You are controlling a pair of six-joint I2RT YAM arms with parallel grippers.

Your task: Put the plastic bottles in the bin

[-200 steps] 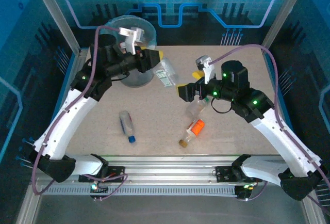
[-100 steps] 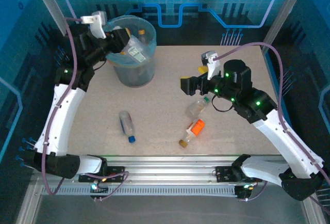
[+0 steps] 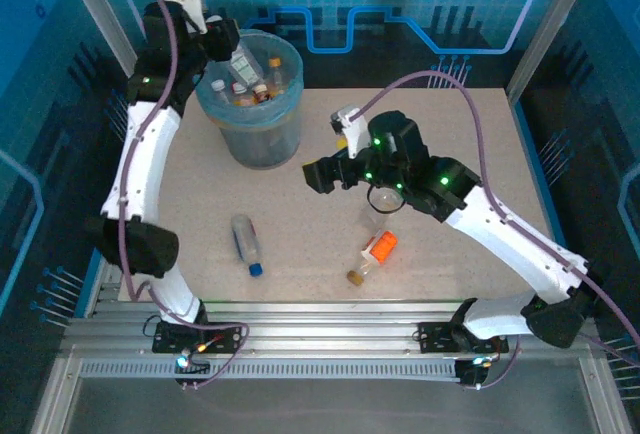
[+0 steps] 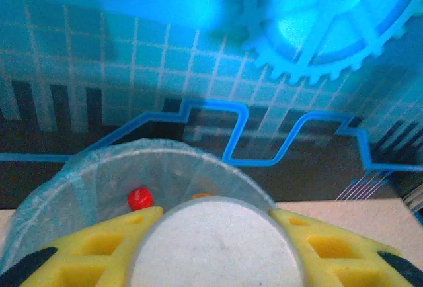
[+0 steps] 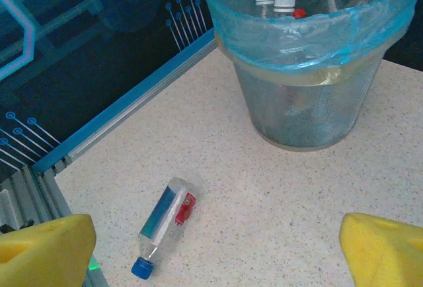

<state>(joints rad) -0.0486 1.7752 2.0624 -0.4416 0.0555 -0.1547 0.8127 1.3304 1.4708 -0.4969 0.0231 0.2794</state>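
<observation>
Hovering over bin (image 3: 262, 139), left tool (image 3: 226, 46) clenched clear bottle (image 4: 215, 241); release judged safest centred inside rim; right tool (image 5: 218, 247) gaped empty, facing blue-capped bottle (image 5: 165, 215).

The left arm rears up tall on the left side of the bin (image 3: 262, 139), wrist bent over the rim. The left gripper (image 3: 228, 44) clamps a bottle (image 4: 218, 244) by its cap between yellow fingers (image 4: 99, 250). The right arm stretches low to the bin's right, and the right gripper (image 3: 318, 174) is spread wide (facing the bin).
</observation>
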